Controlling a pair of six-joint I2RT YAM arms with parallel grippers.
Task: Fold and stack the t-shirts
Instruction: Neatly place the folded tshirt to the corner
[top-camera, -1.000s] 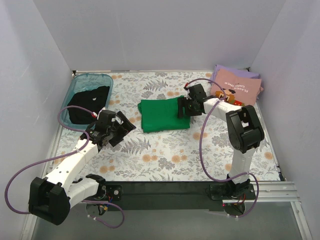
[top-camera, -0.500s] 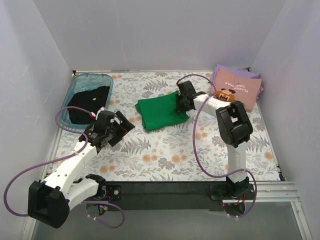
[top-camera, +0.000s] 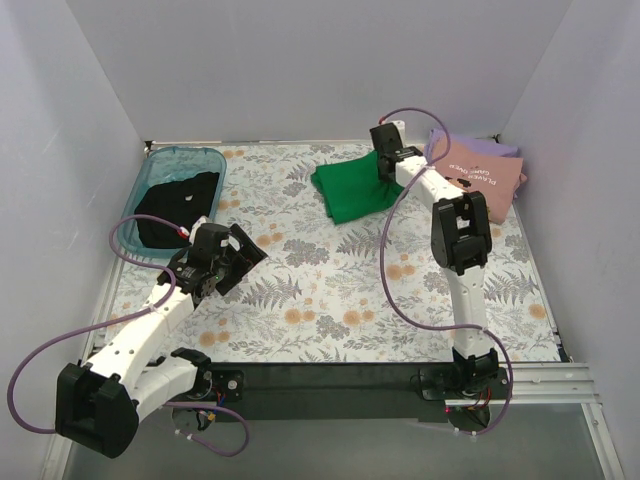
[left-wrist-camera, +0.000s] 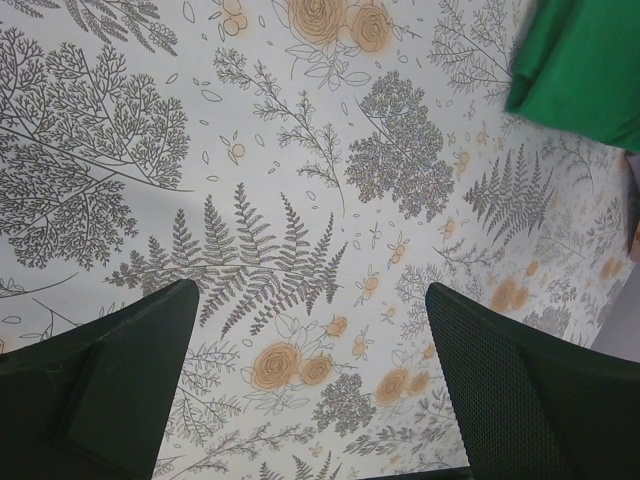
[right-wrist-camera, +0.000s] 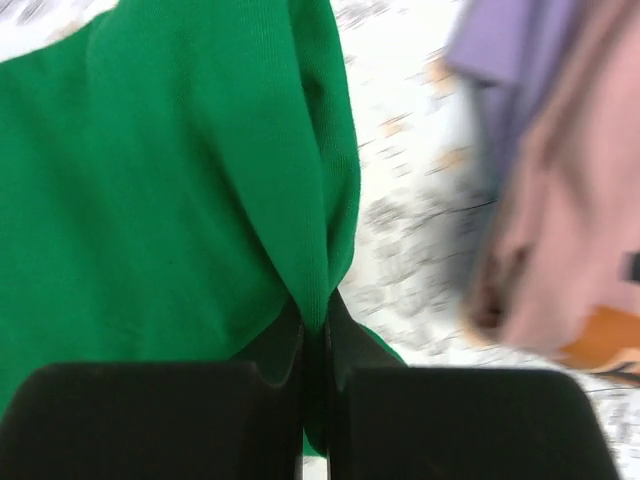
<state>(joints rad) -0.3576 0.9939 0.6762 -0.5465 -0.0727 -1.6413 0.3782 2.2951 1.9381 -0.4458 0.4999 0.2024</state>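
The folded green t-shirt (top-camera: 352, 188) lies at the table's far middle, pinched at its right edge by my right gripper (top-camera: 388, 172), which is shut on it. The wrist view shows the green cloth (right-wrist-camera: 170, 180) bunched between the black fingers (right-wrist-camera: 210, 420). A pink t-shirt (top-camera: 478, 183) with a brown-orange graphic rests on a lavender t-shirt (top-camera: 462, 148) at the far right, just right of the gripper. A black t-shirt (top-camera: 178, 205) fills the bin. My left gripper (top-camera: 235, 258) hovers open over the bare floral cloth (left-wrist-camera: 320, 300), holding nothing.
A translucent teal bin (top-camera: 177, 160) stands at the far left against the wall. White walls close in the table on three sides. The green shirt's corner (left-wrist-camera: 585, 60) shows at the upper right of the left wrist view.
My right gripper closed on the green t-shirt's right edge and dragged it back and to the right, toward the pink and lavender pile. The left arm barely moved.
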